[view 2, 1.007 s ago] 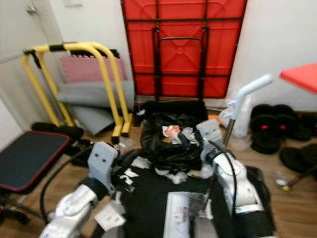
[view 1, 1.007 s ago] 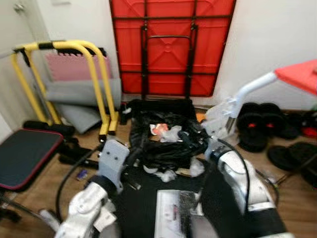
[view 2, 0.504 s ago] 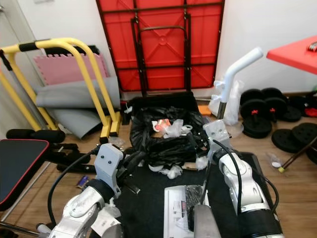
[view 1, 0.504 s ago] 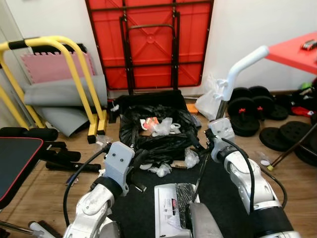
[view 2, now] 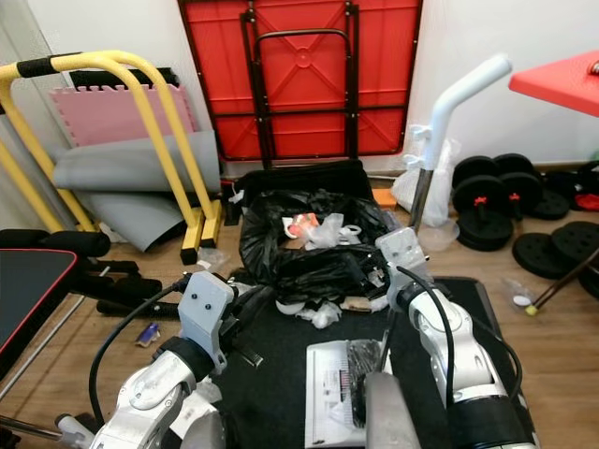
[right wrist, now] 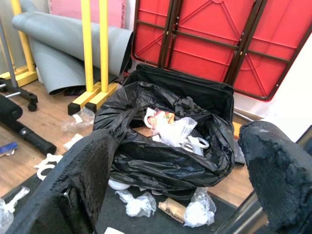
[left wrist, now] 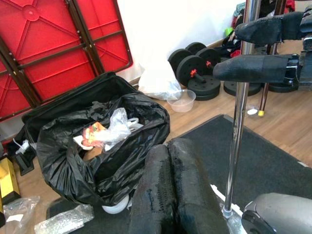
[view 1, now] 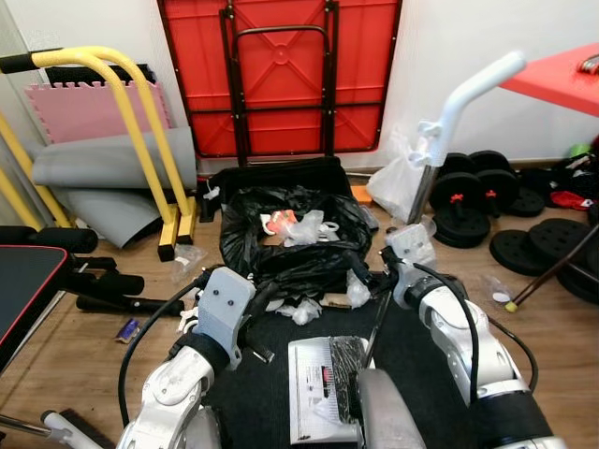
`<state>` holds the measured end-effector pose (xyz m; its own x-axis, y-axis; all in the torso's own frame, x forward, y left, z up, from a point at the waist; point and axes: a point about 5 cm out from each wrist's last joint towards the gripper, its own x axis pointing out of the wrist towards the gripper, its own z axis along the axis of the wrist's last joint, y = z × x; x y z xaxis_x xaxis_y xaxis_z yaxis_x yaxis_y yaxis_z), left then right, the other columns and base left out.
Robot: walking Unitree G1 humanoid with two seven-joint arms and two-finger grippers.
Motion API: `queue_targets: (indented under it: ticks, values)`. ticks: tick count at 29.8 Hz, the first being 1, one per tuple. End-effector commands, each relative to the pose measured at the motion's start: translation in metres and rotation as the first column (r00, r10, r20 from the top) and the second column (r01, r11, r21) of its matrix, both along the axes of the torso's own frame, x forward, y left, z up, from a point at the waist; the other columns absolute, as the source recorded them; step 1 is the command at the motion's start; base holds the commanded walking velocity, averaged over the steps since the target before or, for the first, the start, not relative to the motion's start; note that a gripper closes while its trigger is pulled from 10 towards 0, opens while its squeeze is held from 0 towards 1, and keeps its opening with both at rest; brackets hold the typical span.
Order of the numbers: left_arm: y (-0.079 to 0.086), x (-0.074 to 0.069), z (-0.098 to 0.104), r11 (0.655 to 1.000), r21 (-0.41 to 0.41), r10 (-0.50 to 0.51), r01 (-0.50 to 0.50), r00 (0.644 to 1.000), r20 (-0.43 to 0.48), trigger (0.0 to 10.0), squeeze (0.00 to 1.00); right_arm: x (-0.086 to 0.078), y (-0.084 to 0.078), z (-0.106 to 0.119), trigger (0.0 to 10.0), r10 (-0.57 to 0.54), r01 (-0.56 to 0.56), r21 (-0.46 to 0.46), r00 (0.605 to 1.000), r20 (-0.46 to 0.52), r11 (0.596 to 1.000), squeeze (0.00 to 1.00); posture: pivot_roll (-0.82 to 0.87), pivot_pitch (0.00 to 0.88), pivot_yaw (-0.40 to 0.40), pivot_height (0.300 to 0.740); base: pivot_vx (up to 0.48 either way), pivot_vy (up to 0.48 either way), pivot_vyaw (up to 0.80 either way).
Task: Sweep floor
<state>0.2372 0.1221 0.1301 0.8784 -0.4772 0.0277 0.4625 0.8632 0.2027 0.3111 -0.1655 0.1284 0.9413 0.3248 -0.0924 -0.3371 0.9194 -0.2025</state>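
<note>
Your left gripper [left wrist: 170, 195] has its 2 black fingers pressed flat together with nothing between them, and it sits low over the dark mat [view 1: 281, 374], aimed toward the black trash bag [view 1: 290, 243]. Your right gripper [right wrist: 185, 185] is spread wide, its 2 fingers far apart on either side of the wrist view, with the black trash bag seen between them. In the left wrist view a thin metal pole stands upright and drops to a grey rounded piece [left wrist: 278, 214] at its foot on the mat. The trash bag lies open inside a black case [view 2: 299, 178] on the wooden floor [view 1: 84, 346], just past the far edge of the mat, holding crumpled white plastic and a red-and-white wrapper [view 2: 301, 223]. Loose white scraps [view 1: 301, 311] lie on the mat and floor right against the near side of the bag, with more clear plastic bits [view 1: 187, 257] on the floor near the yellow frame [view 1: 140, 122]. A red folded table [view 1: 281, 75] leans on the wall behind the bag. To your right stand dumbbells and weight plates [view 1: 468, 210] and a white curved tube [view 1: 468, 94]; to your left lie rolled grey mats [view 1: 103, 173] and a pink foam mat [view 1: 84, 108].
</note>
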Motion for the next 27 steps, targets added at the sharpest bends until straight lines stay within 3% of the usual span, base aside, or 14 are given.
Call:
queue_targets:
  ticks: [1,6,9,12,14,23,27]
  values:
    - [0.001,0.001,-0.001,1.0,0.012,0.002,-0.002,1.0,-0.001,10.0,0.0,-0.001,0.003,0.001,10.0,0.017,-0.017,-0.001,1.0,0.011,1.0,0.0,-0.16,0.0,0.005,0.5,0.0,0.0,0.0]
    - [0.001,0.002,0.0,1.0,0.012,0.005,-0.005,1.0,0.001,10.0,0.0,-0.002,-0.002,-0.001,10.0,0.01,-0.01,-0.011,1.0,0.004,1.0,0.0,-0.16,0.0,0.004,0.49,0.0,0.0,0.0]
    - [0.001,0.002,0.0,1.0,0.011,0.005,-0.005,1.0,0.002,10.0,0.0,-0.006,-0.01,-0.011,10.0,-0.01,0.009,-0.02,0.998,-0.064,1.0,0.0,-0.16,0.0,0.003,0.48,0.0,0.0,0.0]
    - [0.001,0.001,0.0,1.0,0.013,0.001,-0.001,1.0,0.003,10.0,0.0,-0.011,-0.034,-0.036,10.0,-0.124,0.096,-0.156,0.975,-0.182,0.983,0.0,-0.16,0.0,0.004,0.48,0.0,0.0,0.0]
    - [0.001,0.001,0.001,1.0,0.014,0.0,0.0,1.0,0.004,10.0,0.0,-0.01,-0.041,-0.04,10.0,-0.173,0.14,-0.176,0.967,-0.188,0.974,0.0,-0.16,0.0,0.003,0.48,0.0,0.0,0.0]
    - [0.0,0.001,0.001,1.0,0.02,-0.003,0.002,1.0,0.006,10.0,0.0,-0.004,-0.053,-0.047,10.0,-0.247,0.222,-0.132,0.942,-0.225,0.966,0.0,-0.16,0.0,0.007,0.48,0.0,0.0,0.0]
    - [0.0,0.0,0.003,1.0,0.027,-0.012,0.011,1.0,0.009,10.0,0.0,0.011,-0.047,-0.048,10.0,-0.194,0.194,-0.019,0.956,-0.218,0.981,0.0,-0.14,0.0,0.016,0.48,0.0,0.0,0.0]
